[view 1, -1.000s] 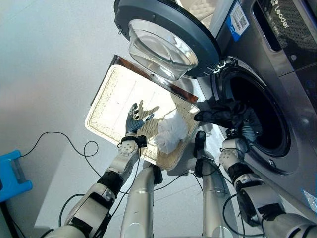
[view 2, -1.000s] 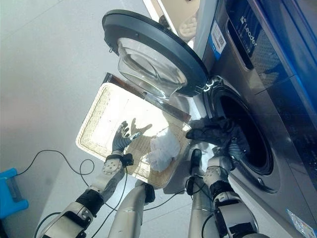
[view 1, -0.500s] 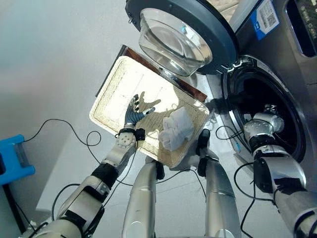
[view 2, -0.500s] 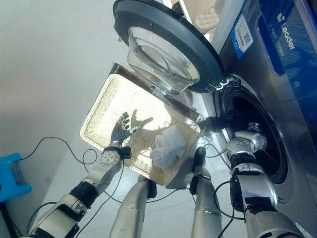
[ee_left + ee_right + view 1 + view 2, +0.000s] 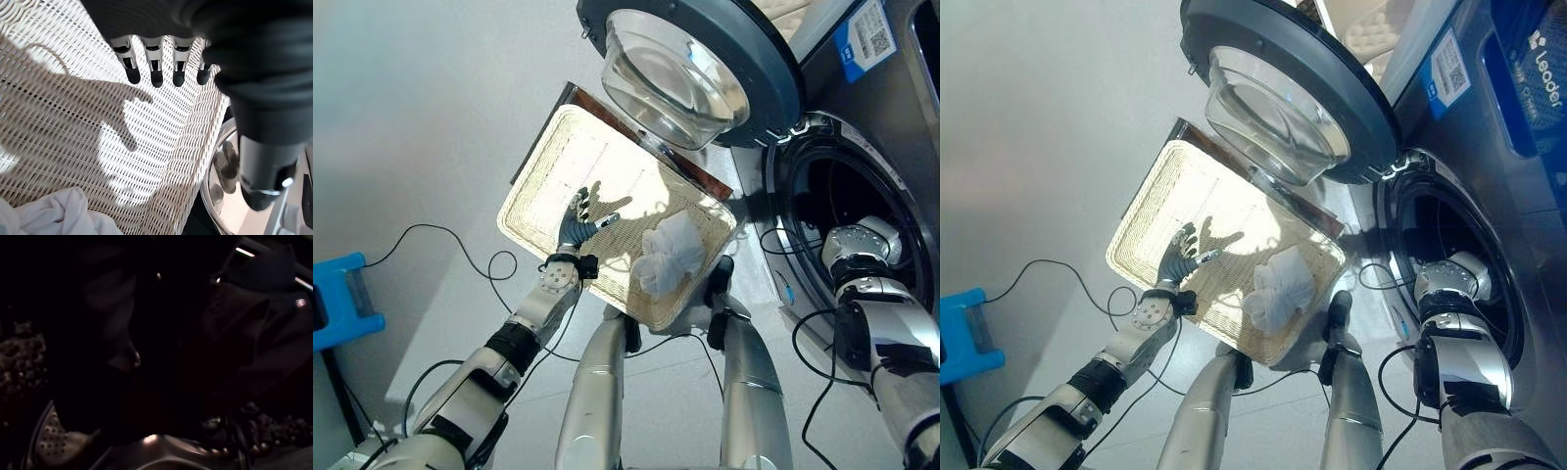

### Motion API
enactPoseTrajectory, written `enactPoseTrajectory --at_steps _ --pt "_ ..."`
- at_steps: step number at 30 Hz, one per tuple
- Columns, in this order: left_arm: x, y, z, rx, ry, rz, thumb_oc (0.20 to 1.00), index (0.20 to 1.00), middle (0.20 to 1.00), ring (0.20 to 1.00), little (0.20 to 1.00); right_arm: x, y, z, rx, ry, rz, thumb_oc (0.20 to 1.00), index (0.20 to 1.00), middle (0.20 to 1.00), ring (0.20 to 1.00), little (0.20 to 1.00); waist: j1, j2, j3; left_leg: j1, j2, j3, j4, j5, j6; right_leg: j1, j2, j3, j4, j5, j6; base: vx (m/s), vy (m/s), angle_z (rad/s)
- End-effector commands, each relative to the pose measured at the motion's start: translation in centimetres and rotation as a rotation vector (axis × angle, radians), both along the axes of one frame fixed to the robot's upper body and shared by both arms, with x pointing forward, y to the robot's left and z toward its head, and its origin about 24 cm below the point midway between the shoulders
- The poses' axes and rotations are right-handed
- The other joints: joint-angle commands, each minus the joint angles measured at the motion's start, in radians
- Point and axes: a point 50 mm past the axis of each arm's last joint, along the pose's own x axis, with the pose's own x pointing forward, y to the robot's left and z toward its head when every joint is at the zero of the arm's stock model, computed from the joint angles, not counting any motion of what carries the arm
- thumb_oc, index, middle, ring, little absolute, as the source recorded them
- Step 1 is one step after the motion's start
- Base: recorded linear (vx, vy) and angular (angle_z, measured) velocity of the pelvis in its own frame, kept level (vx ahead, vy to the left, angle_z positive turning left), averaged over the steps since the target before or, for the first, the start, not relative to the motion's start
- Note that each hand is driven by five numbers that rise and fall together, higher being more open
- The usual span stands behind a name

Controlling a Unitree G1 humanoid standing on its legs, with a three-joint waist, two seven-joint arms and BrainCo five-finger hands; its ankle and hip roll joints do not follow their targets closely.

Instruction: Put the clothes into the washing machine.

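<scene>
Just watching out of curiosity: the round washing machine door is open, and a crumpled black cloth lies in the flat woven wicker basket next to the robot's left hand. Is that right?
Not quite: the crumpled cloth lying in the flat woven wicker basket is white, not black, as the left eye view shows. The rest holds: the round washing machine door is open, and the left hand is beside the cloth.

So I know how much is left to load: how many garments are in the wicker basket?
1: a white garment bunched at the end of the wicker basket nearest the washing machine. A dark garment inside the dark drum can be made out.
</scene>
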Motion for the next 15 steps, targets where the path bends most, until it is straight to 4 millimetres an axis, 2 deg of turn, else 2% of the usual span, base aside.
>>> enactPoseTrajectory --at_steps 1,7,8,9,10,11,15 --pt "0.0 -0.9 0.4 -0.052 -0.026 -0.008 1.000 1.000 1.000 1.000 1.000 -3.1 -3.9 4.3 -0.196 -0.047 -0.182 0.200 0.200 0.200 0.200 0.200 -0.027 0.035 -0.025 0.005 -0.046 0.025 0.107 -0.153 -0.049 0.002 -0.001 -0.042 0.051 -0.001 0.101 0.00 0.000 0.00" --pt "0.4 -1.2 1.0 -0.061 -0.043 -0.024 1.000 1.000 1.000 1.000 1.000 -1.6 -2.4 3.7 -0.271 0.065 -0.068 0.200 0.200 0.200 0.200 0.200 -0.024 0.042 -0.025 0.008 -0.046 0.031 0.104 -0.148 -0.048 0.006 -0.005 -0.047 0.045 0.001 0.096 0.00 0.000 0.00" --pt "0.4 -1.3 0.8 -0.061 -0.039 -0.026 1.000 1.000 1.000 1.000 1.000 -1.3 -2.3 3.5 -0.286 0.109 -0.038 0.335 0.335 0.335 0.335 0.335 -0.023 0.043 -0.025 0.018 -0.046 0.031 0.106 -0.156 -0.050 0.014 -0.006 -0.047 0.049 -0.007 0.099 0.00 0.000 0.00" --pt "0.4 -1.4 0.9 -0.061 -0.040 -0.027 1.000 1.000 1.000 1.000 1.000 -1.1 -2.2 3.4 -0.288 0.139 -0.021 0.881 0.881 0.881 0.881 0.881 -0.024 0.044 -0.025 0.019 -0.046 0.031 0.106 -0.157 -0.051 0.015 -0.007 -0.047 0.048 -0.007 0.100 0.00 0.000 0.00" --pt "0.4 -1.4 0.9 -0.061 -0.040 -0.027 1.000 1.000 1.000 1.000 1.000 -1.1 -2.2 3.4 -0.288 0.139 -0.021 0.881 0.881 0.881 0.881 0.881 -0.024 0.044 -0.025 0.019 -0.046 0.031 0.106 -0.157 -0.051 0.015 -0.007 -0.047 0.048 -0.007 0.100 0.00 0.000 0.00" --pt "0.6 -1.8 1.0 -0.064 -0.044 -0.029 1.000 1.000 1.000 1.000 1.000 -0.2 -1.6 4.1 -0.336 0.218 0.041 1.000 1.000 1.000 1.000 1.000 -0.021 0.049 -0.025 0.017 -0.047 0.031 0.101 -0.153 -0.051 0.012 -0.005 -0.046 0.044 -0.006 0.098 0.00 0.000 0.00" --pt "0.8 -1.9 1.3 -0.067 -0.049 -0.025 1.000 1.000 1.000 1.000 1.000 0.8 -0.8 4.5 -0.381 0.322 0.120 1.000 1.000 1.000 1.000 1.000 -0.018 0.049 -0.025 0.017 -0.048 0.031 0.097 -0.150 -0.050 0.012 -0.004 -0.049 0.044 -0.008 0.095 0.00 0.000 0.00"
